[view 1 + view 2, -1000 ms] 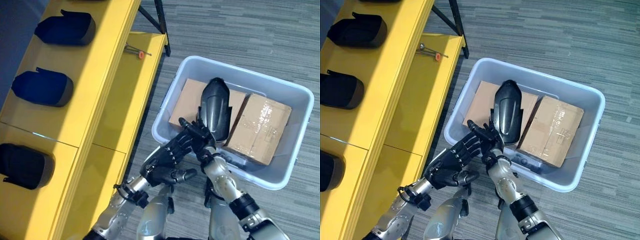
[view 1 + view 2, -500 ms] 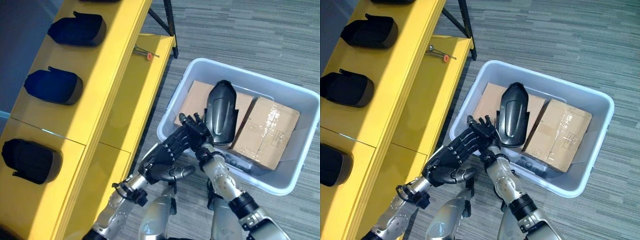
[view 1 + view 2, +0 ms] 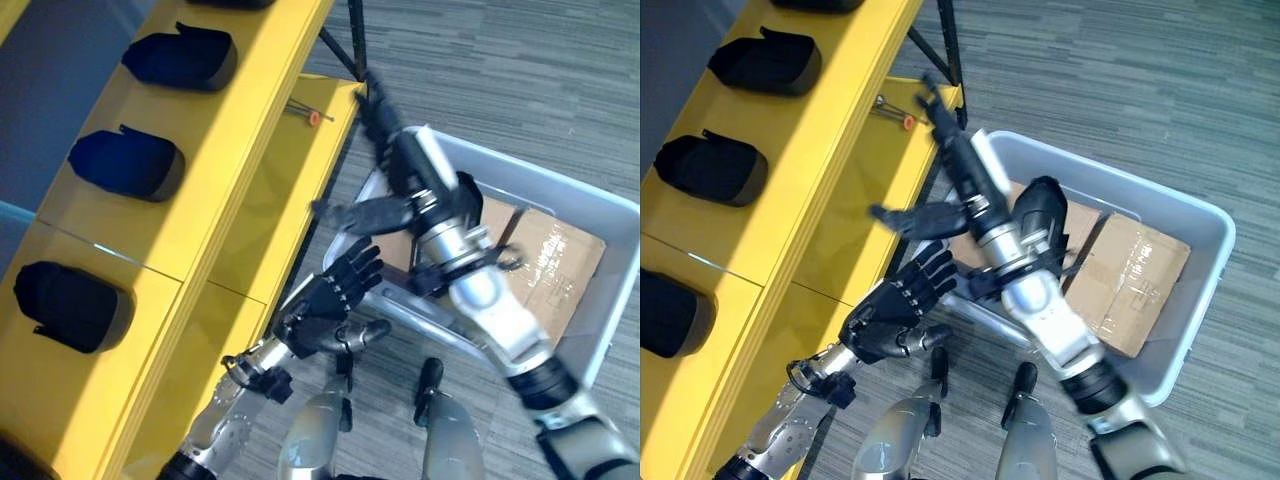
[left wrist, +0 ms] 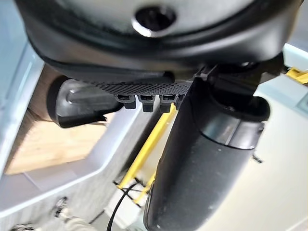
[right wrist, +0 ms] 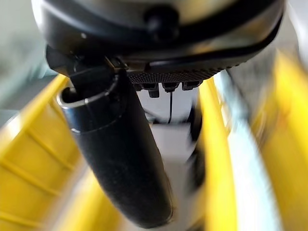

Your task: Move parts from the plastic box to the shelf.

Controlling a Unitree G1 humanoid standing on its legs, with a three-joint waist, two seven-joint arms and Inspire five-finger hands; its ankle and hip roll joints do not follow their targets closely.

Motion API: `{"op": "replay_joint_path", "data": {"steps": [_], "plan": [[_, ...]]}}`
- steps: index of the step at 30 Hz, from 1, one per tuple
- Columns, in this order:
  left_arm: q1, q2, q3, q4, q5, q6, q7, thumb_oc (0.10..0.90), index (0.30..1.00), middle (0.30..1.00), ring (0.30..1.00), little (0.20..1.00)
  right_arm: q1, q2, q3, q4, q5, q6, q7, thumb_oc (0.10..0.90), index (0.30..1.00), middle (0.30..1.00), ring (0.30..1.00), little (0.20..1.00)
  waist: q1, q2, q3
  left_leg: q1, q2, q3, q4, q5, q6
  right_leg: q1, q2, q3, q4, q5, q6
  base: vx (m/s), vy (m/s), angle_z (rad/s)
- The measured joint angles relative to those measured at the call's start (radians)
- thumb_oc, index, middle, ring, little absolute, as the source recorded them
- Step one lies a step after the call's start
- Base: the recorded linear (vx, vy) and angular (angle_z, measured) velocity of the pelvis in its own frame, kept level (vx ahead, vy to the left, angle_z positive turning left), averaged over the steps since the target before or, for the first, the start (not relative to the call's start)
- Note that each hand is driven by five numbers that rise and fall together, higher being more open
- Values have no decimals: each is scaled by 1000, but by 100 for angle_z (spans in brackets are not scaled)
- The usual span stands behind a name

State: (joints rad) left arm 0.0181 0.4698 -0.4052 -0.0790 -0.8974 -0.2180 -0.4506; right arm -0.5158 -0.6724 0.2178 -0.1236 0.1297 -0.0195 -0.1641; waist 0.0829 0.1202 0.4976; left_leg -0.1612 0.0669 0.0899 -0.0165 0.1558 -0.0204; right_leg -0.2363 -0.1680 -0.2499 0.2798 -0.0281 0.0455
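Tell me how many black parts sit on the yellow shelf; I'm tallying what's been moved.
At least 4, in a row along the shelf: three in full view, the rest cut off by the frame. More may lie beyond the frame.

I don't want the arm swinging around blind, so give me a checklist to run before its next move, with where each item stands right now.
1. Right hand holds a part: not ok, fingers straight and empty.
2. Black part out of the plastic box: not ok, it lies on the cardboard boxes.
3. Left hand free: ok, open.
4. Room on the yellow shelf: ok, bare patches.
5. Screwdriver clear of the drop spot: cannot tell.
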Motion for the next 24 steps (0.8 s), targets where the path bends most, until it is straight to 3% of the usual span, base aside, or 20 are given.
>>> {"op": "replay_joint_path", "data": {"steps": [2,5,10,11,13,17,19,22,24], "plan": [[10,33,-2,13,0,0,1,900,1000,1000,1000,1000,43,-22,-80,68,-67,0,-12,900,1000,1000,1000,1000,-21,-22,-7,-10,4,2,0,0,-2,0,11,0,-24,13,-1,-26,-39,-6],[8,55,-1,39,0,0,2,900,1000,1000,1000,1000,79,-59,-105,101,-188,-30,-26,900,1000,1000,1000,1000,-61,-30,-5,-15,13,21,-1,3,-7,-1,22,17,-60,39,1,-48,-81,-21],[-27,66,10,38,-2,-7,1,900,1000,1000,1000,1000,81,-191,-112,168,-406,-107,-39,900,1000,1000,1000,1000,-68,-34,-3,-17,21,30,-2,5,-9,4,39,21,-88,56,-5,-31,-74,-7],[-31,69,9,38,-3,-10,1,900,1000,1000,1000,1000,52,-264,-62,222,-466,-113,-46,900,1000,1000,1000,1000,-67,-35,-2,-21,22,27,1,5,-9,3,41,21,-90,56,-5,-18,-47,2],[-34,71,6,38,-3,-11,0,900,1000,1000,1000,1000,32,-310,-21,293,-510,-92,-53,900,1000,1000,1000,1000,-55,-36,-2,-25,24,26,2,3,-7,1,42,19,-92,56,-6,-6,-44,2],[-28,100,0,38,-3,-11,0,900,1000,1000,1000,1000,24,-277,8,366,-382,-35,-57,900,1000,1000,1000,1000,-50,-39,2,-30,22,24,1,0,-3,-2,41,18,-94,58,-6,0,0,0],[-30,111,0,38,-4,-10,1,900,1000,1000,1000,1000,8,-231,6,425,-273,-39,-61,900,1000,1000,1000,1000,-48,-40,8,-29,20,23,2,3,-7,-1,39,18,-91,58,-5,-32,-29,1],[-69,111,-3,37,-3,2,4,900,1000,1000,1000,1000,-9,-81,-10,522,33,23,-85,900,1000,1000,1000,1000,-44,-38,37,-39,19,17,2,6,-11,-7,38,12,-91,59,-5,-45,-33,4],[-108,105,-6,39,-3,11,7,900,1000,1000,1000,1000,-37,22,-9,590,118,35,-89,900,1000,1000,1000,1000,-35,-34,40,-57,20,16,2,8,-13,-27,39,13,-91,60,-6,0,0,0]]}}
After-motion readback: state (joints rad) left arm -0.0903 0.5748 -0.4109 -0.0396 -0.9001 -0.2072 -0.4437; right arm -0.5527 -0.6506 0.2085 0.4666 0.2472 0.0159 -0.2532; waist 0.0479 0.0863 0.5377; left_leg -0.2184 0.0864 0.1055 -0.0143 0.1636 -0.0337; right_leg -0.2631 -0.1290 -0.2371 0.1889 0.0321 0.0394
